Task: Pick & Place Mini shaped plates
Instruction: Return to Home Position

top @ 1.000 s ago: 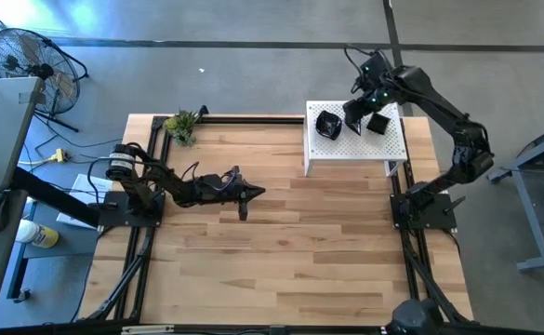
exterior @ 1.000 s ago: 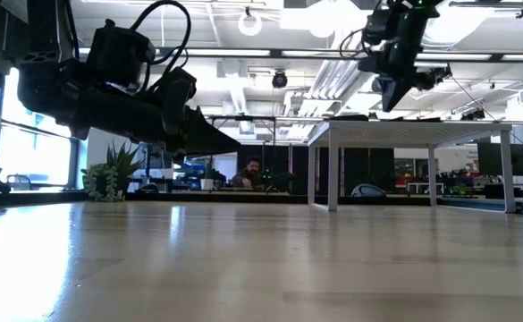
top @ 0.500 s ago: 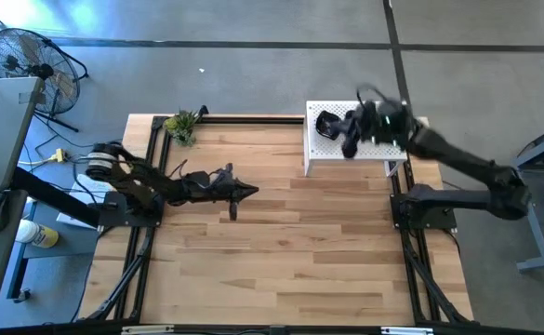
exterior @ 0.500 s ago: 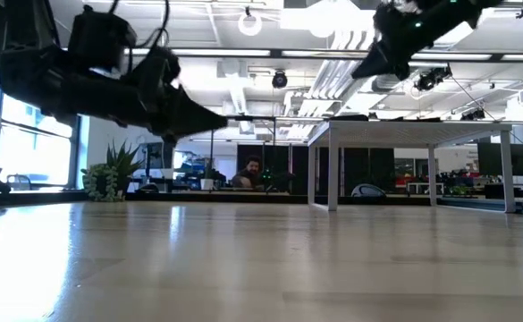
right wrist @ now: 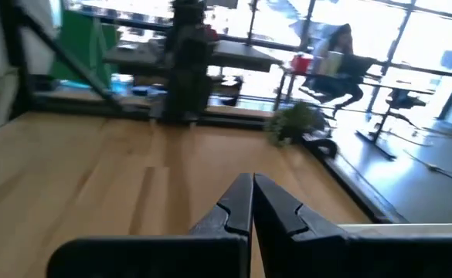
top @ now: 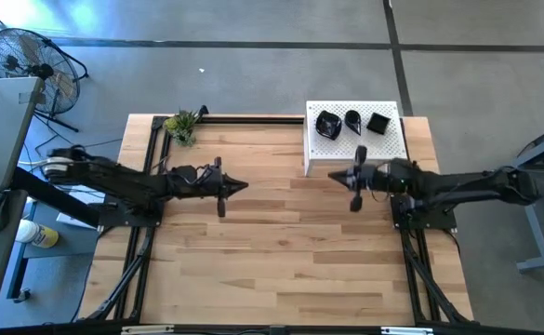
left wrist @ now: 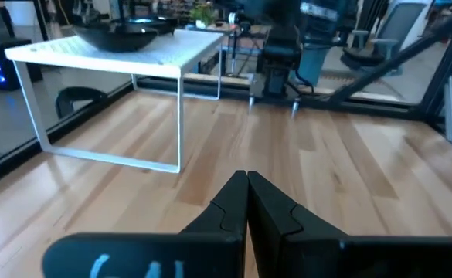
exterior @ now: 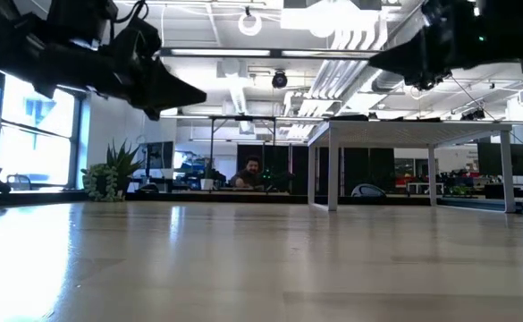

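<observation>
From above, the mini shaped plates (top: 327,124) sit in 3 black groups, apparently sorted by shape, on the white platform (top: 391,147) at the back right of the tabletop (top: 281,251). The stacking looks finished, so neither arm has cause to carry anything. The left gripper (top: 238,185) and right gripper (top: 338,177) hang over bare wood, with both arms stretched out level and their tips pointing at each other, well apart. The low view shows both grippers high above the surface, noses tipped slightly down. In the left wrist view that arm's fingers (left wrist: 229,207) are pressed together on nothing, with the platform and a dark plate pile ahead. The right wrist view matches: fingers (right wrist: 237,208) closed tight and empty, facing the plant (right wrist: 293,121).
</observation>
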`<action>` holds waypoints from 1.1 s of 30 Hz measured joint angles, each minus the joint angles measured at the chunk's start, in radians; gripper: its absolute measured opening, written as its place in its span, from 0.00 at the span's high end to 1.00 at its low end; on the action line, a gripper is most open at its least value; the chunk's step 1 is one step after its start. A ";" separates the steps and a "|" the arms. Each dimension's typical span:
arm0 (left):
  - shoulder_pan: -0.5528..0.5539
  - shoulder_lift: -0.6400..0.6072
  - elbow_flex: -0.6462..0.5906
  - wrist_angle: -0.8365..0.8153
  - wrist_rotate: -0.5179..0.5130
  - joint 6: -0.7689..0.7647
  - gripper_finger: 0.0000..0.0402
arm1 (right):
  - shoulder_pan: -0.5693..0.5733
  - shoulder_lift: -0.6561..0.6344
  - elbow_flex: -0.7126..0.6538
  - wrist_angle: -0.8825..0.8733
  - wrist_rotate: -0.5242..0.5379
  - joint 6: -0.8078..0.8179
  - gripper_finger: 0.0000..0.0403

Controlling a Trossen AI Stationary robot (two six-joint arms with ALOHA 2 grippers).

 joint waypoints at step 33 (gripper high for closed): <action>0.206 -0.575 -0.262 -0.309 0.141 -0.051 1.00 | 0.005 -0.705 -0.209 -0.418 -0.044 0.003 1.00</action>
